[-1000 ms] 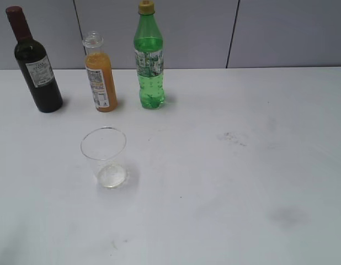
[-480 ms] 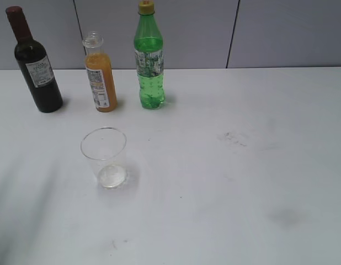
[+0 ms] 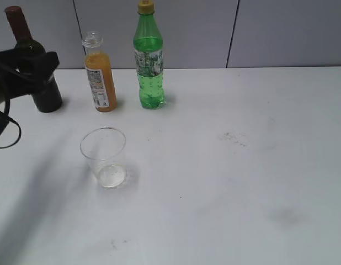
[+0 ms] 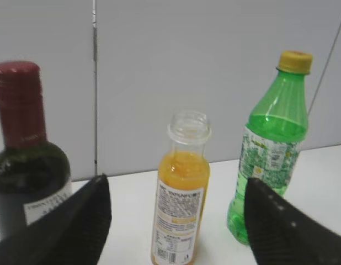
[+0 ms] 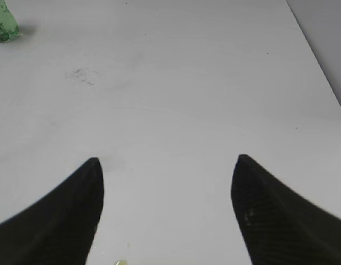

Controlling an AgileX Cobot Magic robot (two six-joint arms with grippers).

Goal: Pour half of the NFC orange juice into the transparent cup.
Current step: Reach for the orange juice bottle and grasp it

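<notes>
The NFC orange juice (image 3: pixel 100 77) is a small capless bottle of orange liquid with a white label, standing at the back left of the white table. It also shows in the left wrist view (image 4: pixel 180 199), centred between my open left gripper's (image 4: pixel 173 190) two fingers but some way beyond them. In the exterior view the left gripper (image 3: pixel 41 66) is at the far left edge, in front of the wine bottle. The transparent cup (image 3: pixel 104 157) stands upright nearer the front. My right gripper (image 5: pixel 168 168) is open and empty over bare table; it is out of the exterior view.
A dark wine bottle (image 3: pixel 32 61) stands left of the juice and a taller green soda bottle (image 3: pixel 149 61) stands to its right. A grey panelled wall runs behind them. Faint smudges (image 3: pixel 232 138) mark the table's right half.
My left arm has come into the exterior view from the left edge and now covers part of the wine bottle. The bottles and the cup have not moved.
</notes>
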